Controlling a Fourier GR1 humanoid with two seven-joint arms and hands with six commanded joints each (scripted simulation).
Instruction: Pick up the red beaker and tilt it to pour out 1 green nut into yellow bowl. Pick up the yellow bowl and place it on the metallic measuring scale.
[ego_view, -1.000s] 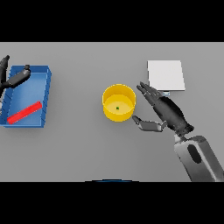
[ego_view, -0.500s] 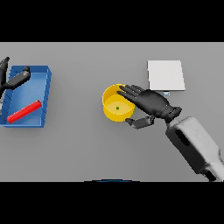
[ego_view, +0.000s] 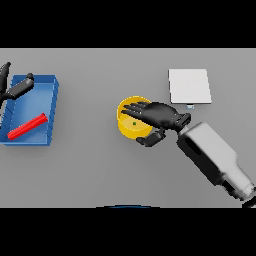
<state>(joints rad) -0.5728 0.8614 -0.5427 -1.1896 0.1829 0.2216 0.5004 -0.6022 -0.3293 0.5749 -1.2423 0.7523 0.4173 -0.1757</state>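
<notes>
right robot hand now over yellow bowl mid-counter, fingers spread across rim, thumb below wall, not yet clamped. green nut inside. bowl likely light, rigid, smooth; pinch rim wall. left robot hand relaxed by blue tray.

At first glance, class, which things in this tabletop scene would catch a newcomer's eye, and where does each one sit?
The yellow bowl at the centre stands out most, with the right hand spread over its rim and a small green nut inside. At far left, the red beaker lies on its side in a blue tray, with the left hand at the tray's upper corner. A pale square measuring scale sits upper right.
</notes>
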